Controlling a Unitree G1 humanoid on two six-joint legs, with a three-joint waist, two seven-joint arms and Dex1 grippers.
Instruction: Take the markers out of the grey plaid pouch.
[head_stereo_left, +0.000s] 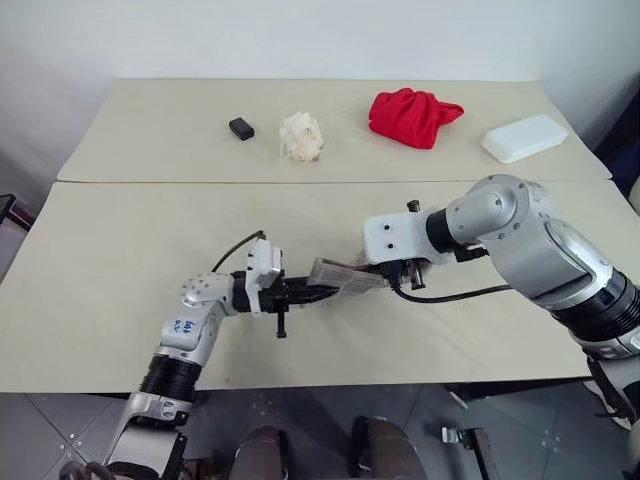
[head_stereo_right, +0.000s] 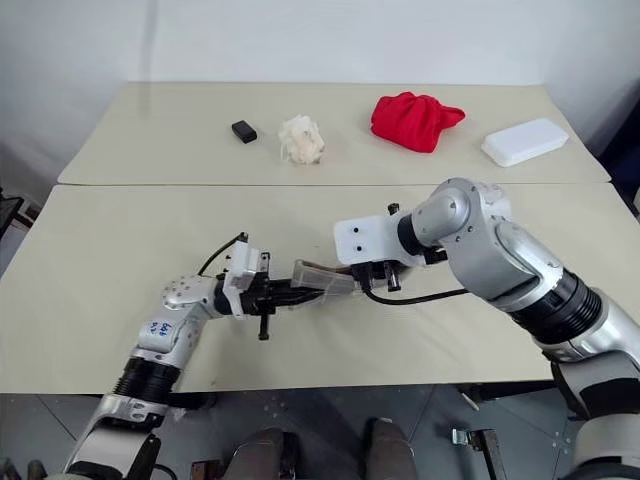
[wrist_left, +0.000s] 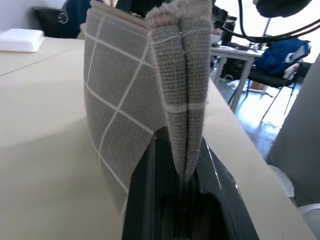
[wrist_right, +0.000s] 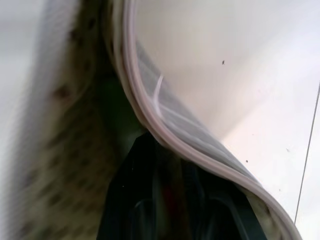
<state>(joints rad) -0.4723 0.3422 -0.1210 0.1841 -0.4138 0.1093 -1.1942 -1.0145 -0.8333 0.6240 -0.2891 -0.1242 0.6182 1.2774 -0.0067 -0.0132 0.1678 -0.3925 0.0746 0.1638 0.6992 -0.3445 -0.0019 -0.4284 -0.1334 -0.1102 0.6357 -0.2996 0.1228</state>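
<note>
My left end effector (head_stereo_left: 305, 292) is clamped shut on one end of the grey plaid pouch (head_stereo_left: 343, 277), fingers level and pointing across toward my right arm; in the left wrist view the folded fabric edge (wrist_left: 182, 100) sits pinched between my two black fingers (wrist_left: 145, 195), white grid lines running up the cloth. The pouch hangs between my two end effectors, lifted just off the surface (head_stereo_left: 120, 300), stretched from the left grip toward the right one. My right end effector (head_stereo_left: 400, 272) angles down at the pouch's far end, its fingers pushed into the open mouth: the right wrist view shows the tan dotted lining (wrist_right: 60, 150) on one side, the pale zip edge (wrist_right: 165, 135) curving over my fingers (wrist_right: 150, 200). They sit nearly closed, with a hint of red between them, but I cannot tell whether it is a marker or whether anything is held. Well beyond both end effectors, on the far half of the surface, lie a small black block (head_stereo_left: 241, 128), a crumpled cream lump (head_stereo_left: 301, 136), a red cloth bundle (head_stereo_left: 412, 116) and a white rectangular box (head_stereo_left: 524, 137).
</note>
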